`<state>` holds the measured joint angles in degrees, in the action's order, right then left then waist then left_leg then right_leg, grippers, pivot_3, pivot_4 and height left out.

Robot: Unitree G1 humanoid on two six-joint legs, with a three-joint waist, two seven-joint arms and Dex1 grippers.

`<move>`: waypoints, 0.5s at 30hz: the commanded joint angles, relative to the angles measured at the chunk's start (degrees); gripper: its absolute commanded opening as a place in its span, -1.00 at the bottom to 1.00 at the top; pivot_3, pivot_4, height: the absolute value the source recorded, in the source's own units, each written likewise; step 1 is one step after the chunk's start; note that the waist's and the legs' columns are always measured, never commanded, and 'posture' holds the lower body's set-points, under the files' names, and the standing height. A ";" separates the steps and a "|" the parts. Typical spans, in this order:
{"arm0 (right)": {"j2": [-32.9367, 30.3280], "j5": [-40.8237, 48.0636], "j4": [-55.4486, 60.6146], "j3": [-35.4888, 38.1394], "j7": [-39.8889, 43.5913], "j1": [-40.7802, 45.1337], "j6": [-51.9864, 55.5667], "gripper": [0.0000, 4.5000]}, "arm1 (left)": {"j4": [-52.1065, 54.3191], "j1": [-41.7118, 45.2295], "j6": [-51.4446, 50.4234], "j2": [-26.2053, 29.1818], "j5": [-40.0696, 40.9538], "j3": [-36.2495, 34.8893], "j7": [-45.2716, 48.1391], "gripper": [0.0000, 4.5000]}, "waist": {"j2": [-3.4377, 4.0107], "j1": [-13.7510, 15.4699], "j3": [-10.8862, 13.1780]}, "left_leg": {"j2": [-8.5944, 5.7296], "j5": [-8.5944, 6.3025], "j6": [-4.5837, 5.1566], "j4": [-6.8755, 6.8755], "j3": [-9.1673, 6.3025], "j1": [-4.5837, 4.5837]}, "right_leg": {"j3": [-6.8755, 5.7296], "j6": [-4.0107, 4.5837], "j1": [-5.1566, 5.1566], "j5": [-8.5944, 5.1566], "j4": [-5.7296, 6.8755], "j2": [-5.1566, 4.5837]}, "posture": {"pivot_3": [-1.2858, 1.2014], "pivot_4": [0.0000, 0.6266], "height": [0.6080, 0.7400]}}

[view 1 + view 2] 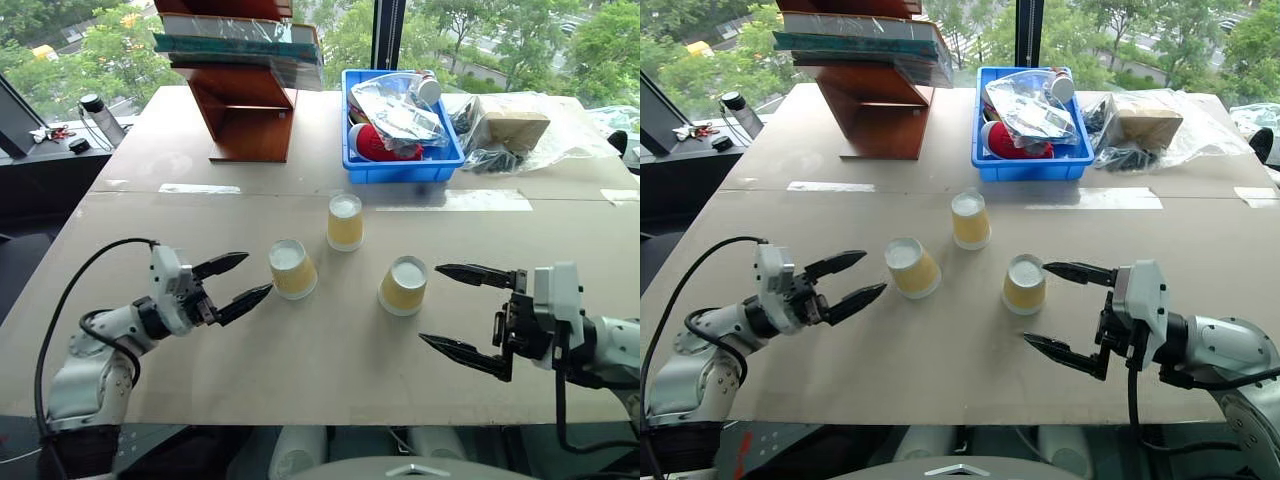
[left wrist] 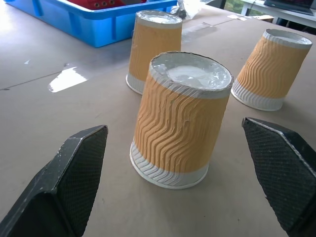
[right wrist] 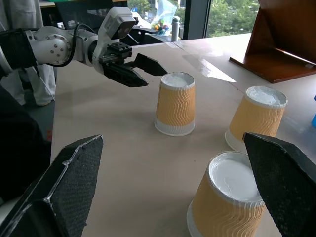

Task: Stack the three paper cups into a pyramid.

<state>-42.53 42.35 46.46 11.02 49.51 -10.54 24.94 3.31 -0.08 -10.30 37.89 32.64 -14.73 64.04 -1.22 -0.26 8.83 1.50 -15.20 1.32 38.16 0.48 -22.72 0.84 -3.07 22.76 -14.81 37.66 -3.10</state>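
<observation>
Three paper cups (image 1: 345, 222) upside down (apart); both grippers' fingers (image 1: 222, 265) spread.

A big brown table (image 1: 300, 370) holds everything. Near its far edge sits a blue bin (image 1: 400, 165) full of crinkly plastic bags, with something red inside. Just right of the bin lies a brown box (image 1: 515, 128) on clear plastic wrap. At the far left stands a wooden stand (image 1: 245, 110) with flat things stacked on top
</observation>
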 commanded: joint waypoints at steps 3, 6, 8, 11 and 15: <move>-0.92 1.92 3.81 3.21 -0.98 -2.42 -0.36 0.99 | -2.88 5.53 2.22 -0.41 -1.91 3.12 1.94 1.00 | -0.01 -0.03 0.00 | -0.01 0.00 0.00 0.02 -0.01 0.01 | -0.01 0.00 0.00 0.00 0.03 0.02 | 0.03 -0.52 1.00; -1.13 2.51 4.85 4.28 -1.50 -4.24 -0.30 0.99 | -5.66 8.69 3.53 -0.92 -3.73 5.28 2.69 1.00 | -0.01 -0.12 0.00 | -0.04 0.00 0.00 0.02 0.00 0.01 | -0.01 -0.01 0.00 0.00 0.04 0.05 | 0.03 -0.52 1.00; -1.33 3.08 5.58 5.15 -1.77 -5.46 -0.22 0.99 | -7.46 10.44 4.58 -1.44 -4.68 6.63 3.65 1.00 | -0.02 -0.13 0.00 | -0.09 0.00 0.00 0.03 0.00 0.00 | -0.01 -0.01 0.00 0.01 0.03 0.05 | 0.03 -0.52 1.00; -1.65 3.73 6.52 6.29 -2.00 -7.11 -0.31 0.99 | -9.24 12.48 5.35 -2.22 -5.39 7.81 4.13 1.00 | -0.03 -0.14 0.00 | -0.09 0.00 0.00 0.04 -0.01 -0.01 | -0.01 -0.02 0.00 0.01 0.03 0.04 | 0.03 -0.52 1.00; -1.93 4.19 7.37 7.71 -2.40 -8.96 -0.55 1.00 | -10.15 14.05 5.82 -2.51 -5.17 8.52 5.76 0.60 | -0.07 -0.20 0.01 | -0.10 0.00 0.00 0.04 -0.02 -0.01 | -0.01 -0.02 -0.01 0.01 0.03 0.04 | 0.03 -0.52 1.00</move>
<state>-44.08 45.52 51.81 16.87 47.27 -19.17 24.91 -7.31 13.42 -5.71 35.23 27.20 -6.09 68.80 -1.29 -0.46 8.84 1.41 -15.20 1.32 38.20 0.46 -22.72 0.83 -3.09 22.76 -14.80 37.70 -3.06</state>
